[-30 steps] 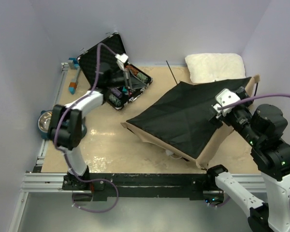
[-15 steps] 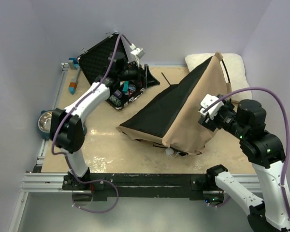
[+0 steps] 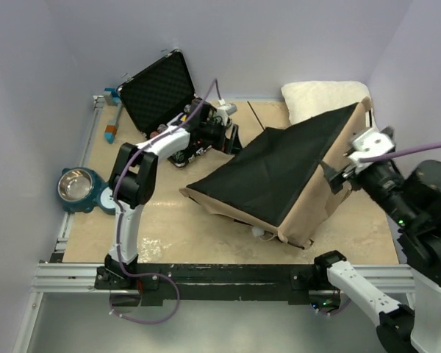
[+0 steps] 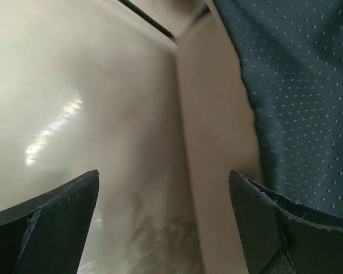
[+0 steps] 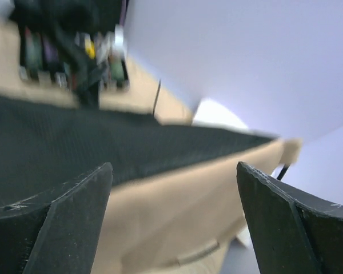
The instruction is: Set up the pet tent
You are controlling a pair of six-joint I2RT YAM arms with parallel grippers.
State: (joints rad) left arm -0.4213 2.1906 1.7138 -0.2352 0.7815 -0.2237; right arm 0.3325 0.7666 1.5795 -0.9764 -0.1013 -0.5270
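The left arm [image 3: 136,173] stretches forward, elbow bent back behind its hand; the left gripper [image 4: 163,177] has its fingers spread wide. The right gripper [image 5: 174,168] gapes too, seemingly holding nothing, though its view is blurred.

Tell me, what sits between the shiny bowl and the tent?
In the top view, the left arm stands between the bowl and the pet tent; the rest is bare tabletop.
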